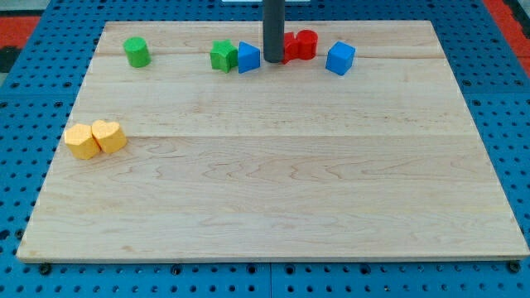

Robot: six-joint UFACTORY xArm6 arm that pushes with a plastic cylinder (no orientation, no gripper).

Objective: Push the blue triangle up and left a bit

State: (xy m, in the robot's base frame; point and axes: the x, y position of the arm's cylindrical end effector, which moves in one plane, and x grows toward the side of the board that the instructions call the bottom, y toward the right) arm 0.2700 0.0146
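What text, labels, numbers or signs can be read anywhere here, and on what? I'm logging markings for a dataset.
None: no readable text, number or sign shows.
The wooden board, my tip and the blocks, such as the blue triangle, blue cube and green cylinder, are all plain.
The blue pegboard around the board carries only holes.

The blue triangle (248, 57) is a small, solid blue wedge-shaped block lying flat on the wooden board (273, 207), near the far edge, at about 12 o'clock from the board's middle, a touch to the view's left. Its pointed side faces 3 o'clock, its flat side 9 o'clock. It sits level, not tipped
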